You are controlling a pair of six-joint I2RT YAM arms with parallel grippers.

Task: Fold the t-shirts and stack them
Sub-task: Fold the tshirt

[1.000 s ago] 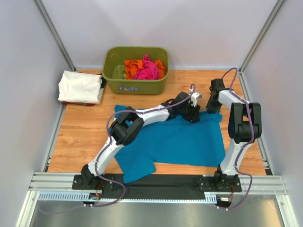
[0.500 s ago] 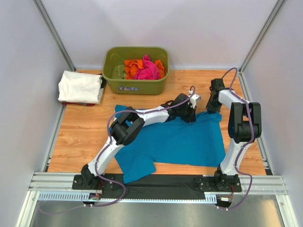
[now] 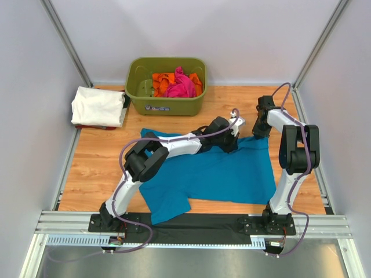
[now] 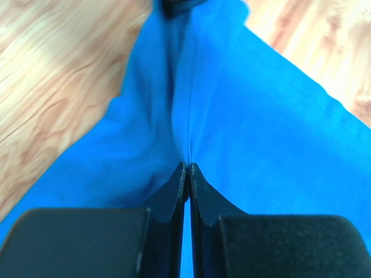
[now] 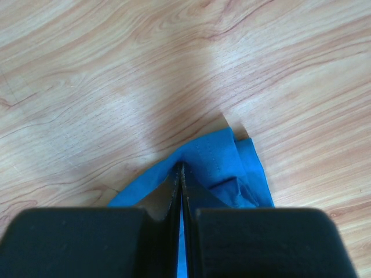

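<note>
Left gripper (image 4: 188, 165) and right gripper (image 5: 180, 168) each pinch the far edge of the teal t-shirt (image 3: 220, 174) spread on the table (image 3: 98, 162), apparently readying a fold. Beyond sit a white t-shirt (image 3: 97, 105) and a tub (image 3: 168, 105) of pink and orange shirts (image 3: 178, 84).

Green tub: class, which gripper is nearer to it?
Left. The left gripper is in front and right of the green tub, on the teal t-shirt; the right gripper is farther right.
</note>
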